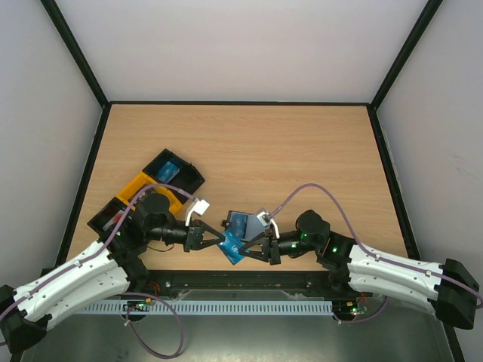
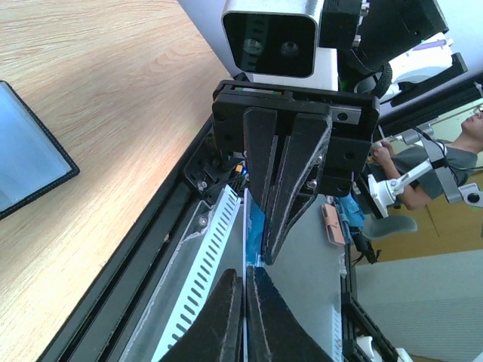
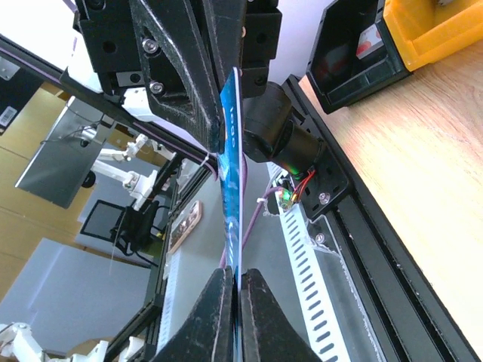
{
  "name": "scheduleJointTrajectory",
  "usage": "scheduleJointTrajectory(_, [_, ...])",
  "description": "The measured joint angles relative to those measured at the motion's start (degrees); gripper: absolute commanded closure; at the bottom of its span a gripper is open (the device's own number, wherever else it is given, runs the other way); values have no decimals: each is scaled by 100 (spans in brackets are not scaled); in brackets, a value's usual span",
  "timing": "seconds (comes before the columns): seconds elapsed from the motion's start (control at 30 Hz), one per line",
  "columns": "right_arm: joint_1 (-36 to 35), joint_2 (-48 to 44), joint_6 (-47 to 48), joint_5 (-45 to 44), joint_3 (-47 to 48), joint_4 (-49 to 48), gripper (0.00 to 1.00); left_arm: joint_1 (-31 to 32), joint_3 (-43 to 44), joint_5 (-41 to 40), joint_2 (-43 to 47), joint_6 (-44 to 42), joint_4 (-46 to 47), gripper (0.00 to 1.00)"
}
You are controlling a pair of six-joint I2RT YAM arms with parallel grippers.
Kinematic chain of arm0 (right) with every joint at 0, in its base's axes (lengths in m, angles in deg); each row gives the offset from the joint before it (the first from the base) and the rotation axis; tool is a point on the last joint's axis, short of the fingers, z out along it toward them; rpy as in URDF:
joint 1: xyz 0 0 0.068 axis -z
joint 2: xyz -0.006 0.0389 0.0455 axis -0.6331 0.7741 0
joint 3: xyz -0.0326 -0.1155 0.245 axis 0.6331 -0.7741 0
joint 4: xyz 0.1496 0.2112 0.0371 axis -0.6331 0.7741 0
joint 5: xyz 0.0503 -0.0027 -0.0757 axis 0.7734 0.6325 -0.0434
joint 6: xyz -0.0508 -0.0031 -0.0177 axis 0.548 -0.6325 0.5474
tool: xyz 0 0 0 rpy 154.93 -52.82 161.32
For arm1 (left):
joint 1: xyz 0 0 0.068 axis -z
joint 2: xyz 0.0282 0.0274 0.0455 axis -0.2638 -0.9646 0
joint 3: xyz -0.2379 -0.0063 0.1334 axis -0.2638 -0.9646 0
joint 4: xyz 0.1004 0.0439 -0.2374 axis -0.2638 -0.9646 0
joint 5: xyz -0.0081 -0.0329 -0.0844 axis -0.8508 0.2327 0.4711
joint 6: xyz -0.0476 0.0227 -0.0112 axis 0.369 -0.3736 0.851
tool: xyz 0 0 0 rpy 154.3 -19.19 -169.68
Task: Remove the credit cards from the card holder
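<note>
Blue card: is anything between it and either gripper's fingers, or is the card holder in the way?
Nothing visible does. The left gripper and right gripper are both shut on the blue card, from opposite ends. The card holder lies apart on the table, beyond it.

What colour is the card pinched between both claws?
Blue card, pale markings; clearest in right wrist view.

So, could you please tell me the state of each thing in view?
Blue card: held off the table, pinched from opposite sides.
Left hand: shut on the card.
Right hand: shut on the same card.
Card holder: flat on the table, not held.
</note>
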Motion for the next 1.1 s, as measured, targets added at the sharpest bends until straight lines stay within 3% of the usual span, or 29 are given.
scheduleJointTrajectory(0.1, [0,35,66,-39,9,59,82,-9,0,-37,17,-11,-39,97])
scheduleJointTrajectory(0.3, [0,-116,153,-369,28,227,33,-59,9,-498,81,-11,-157,97])
scheduleJointTrajectory(0.5, [0,-348,203,-1069,57,323,1,-131,118,-1429,72,37,-326,97])
scheduleJointTrajectory(1.1, [0,-138,-339,-2096,-13,28,2,-509,149,-5316,-236,1040,-251,97])
